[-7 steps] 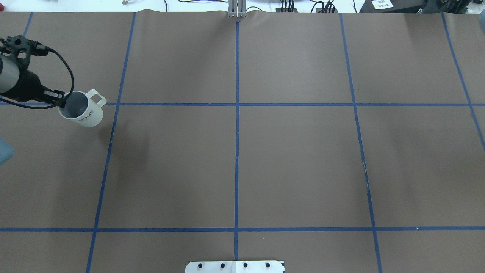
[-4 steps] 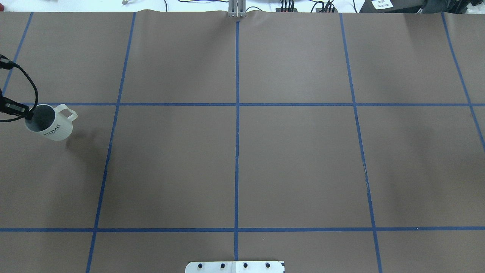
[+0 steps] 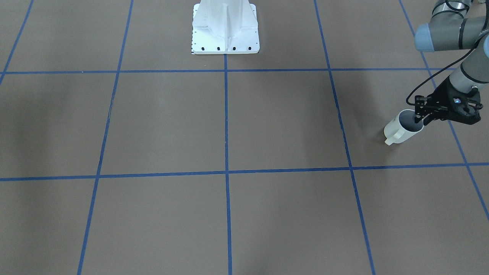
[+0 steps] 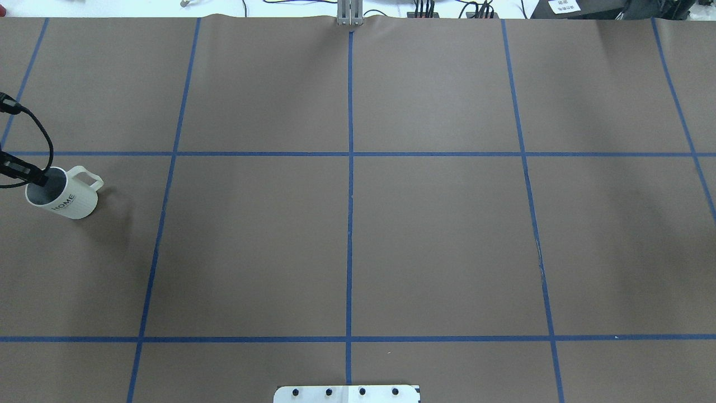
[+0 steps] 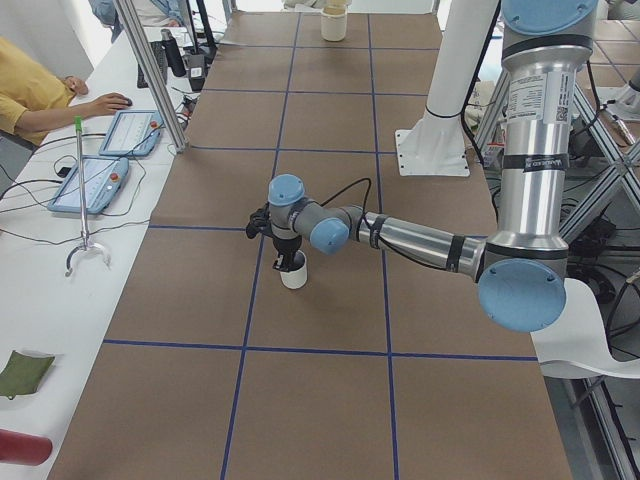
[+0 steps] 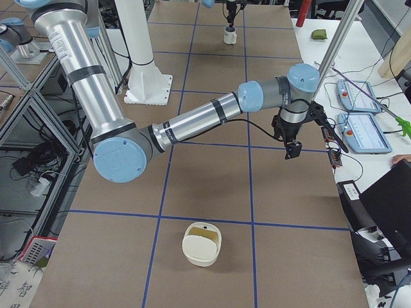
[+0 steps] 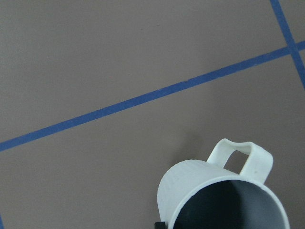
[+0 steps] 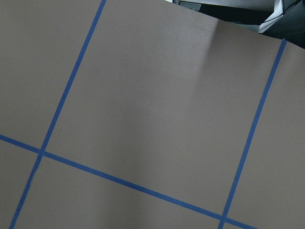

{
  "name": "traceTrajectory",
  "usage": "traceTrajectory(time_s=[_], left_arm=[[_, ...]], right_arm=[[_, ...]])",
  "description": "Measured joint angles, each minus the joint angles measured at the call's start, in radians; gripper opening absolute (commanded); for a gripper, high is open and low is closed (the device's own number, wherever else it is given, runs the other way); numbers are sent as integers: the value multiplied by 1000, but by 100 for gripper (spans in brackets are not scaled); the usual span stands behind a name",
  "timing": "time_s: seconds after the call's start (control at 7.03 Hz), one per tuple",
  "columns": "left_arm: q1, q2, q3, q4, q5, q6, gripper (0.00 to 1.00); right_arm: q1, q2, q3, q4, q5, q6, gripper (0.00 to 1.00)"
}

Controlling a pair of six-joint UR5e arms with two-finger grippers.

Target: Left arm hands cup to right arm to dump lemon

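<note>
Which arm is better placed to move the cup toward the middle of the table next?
Left. The left claw is opening at the rim of the cup at the left end of the table; the right claw hangs far off over the other end.

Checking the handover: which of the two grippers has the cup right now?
Neither: the left gripper is opening at the rim of the cup; the right gripper hangs far off, near the table's other end.

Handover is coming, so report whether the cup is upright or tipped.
Upright: the cup has its mouth facing up and its handle out to the side, with the left tool opening at its rim.
</note>
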Motion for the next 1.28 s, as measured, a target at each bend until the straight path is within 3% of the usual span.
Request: traceTrajectory(time_s=[0.43,0.85,1.28], left_arm=[[-146,-5,-7,48,-37,114,100],[-411,-16,-2,267,-58,453,100],[-489,49,58,299,-63,470,100]], right_arm=[[0,-44,3,46,-6,10,100],[0,-77,1,92,-26,44,100],[0,-86,9,106,-43,78,100]])
